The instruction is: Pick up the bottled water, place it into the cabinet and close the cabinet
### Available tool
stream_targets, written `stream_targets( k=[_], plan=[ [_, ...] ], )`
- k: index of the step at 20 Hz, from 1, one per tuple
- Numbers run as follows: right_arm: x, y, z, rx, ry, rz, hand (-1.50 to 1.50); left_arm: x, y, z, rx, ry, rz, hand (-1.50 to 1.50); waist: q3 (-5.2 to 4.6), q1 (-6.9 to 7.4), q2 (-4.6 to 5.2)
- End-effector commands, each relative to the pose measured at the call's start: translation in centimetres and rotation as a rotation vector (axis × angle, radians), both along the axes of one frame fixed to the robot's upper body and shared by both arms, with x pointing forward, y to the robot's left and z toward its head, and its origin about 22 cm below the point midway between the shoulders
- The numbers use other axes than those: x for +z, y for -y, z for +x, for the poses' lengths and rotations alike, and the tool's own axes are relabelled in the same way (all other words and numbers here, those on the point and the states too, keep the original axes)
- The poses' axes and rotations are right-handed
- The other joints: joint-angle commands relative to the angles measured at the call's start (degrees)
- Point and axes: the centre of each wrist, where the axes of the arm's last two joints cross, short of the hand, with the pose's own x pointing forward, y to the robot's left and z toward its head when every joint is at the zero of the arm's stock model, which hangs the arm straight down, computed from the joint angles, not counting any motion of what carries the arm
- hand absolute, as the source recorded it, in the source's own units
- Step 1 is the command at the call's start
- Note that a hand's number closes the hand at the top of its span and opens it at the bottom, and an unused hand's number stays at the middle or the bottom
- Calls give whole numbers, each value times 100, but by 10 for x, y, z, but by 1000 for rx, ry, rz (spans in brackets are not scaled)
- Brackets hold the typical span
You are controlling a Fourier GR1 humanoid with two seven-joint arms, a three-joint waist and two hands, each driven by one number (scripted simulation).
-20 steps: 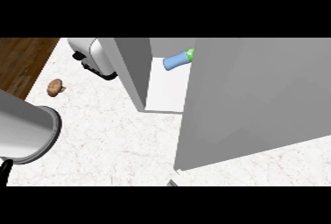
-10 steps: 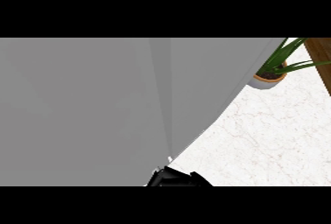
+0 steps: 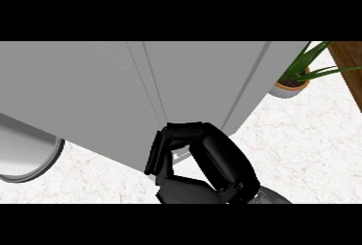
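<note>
Right hand (image 3: 201, 165) at near centre, fingers (image 3: 161, 153) curled, touching the grey cabinet's (image 3: 141, 91) lower edge, grasping nothing visible. Bottled water out of view. Grey canister at left edge; left hand not visible. Potted plant (image 3: 293, 81) far right on the counter (image 3: 304, 139).

A grey cabinet (image 3: 141, 91) fills most of the view, its door still partly open. A black hand (image 3: 201, 162) rises from the lower edge, fingers curled against the cabinet's lower front; which hand it is, is unclear. A potted plant (image 3: 297, 79) stands on the white counter (image 3: 311, 143) at right.
</note>
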Motion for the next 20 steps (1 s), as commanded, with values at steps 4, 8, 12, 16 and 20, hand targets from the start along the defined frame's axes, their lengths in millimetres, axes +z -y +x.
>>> stream_targets(
  k=[4,8,12,16,20],
  plan=[
    [12,31,72,-7,-32,95,150,-4,-10,-11,-3,20,-18,-150,5,-56,6],
    [10,38,99,-8,-46,96,150,11,-19,-17,17,30,8,-150,7,-68,0],
    [-4,43,128,-10,-41,46,150,16,-12,-22,9,10,-31,-150,9,-37,19],
    [8,37,140,33,-48,4,150,13,-28,-23,15,11,6,-150,5,-70,9],
    [8,24,145,43,-43,27,150,11,-47,-32,18,21,17,-150,2,-26,6]
  ],
)
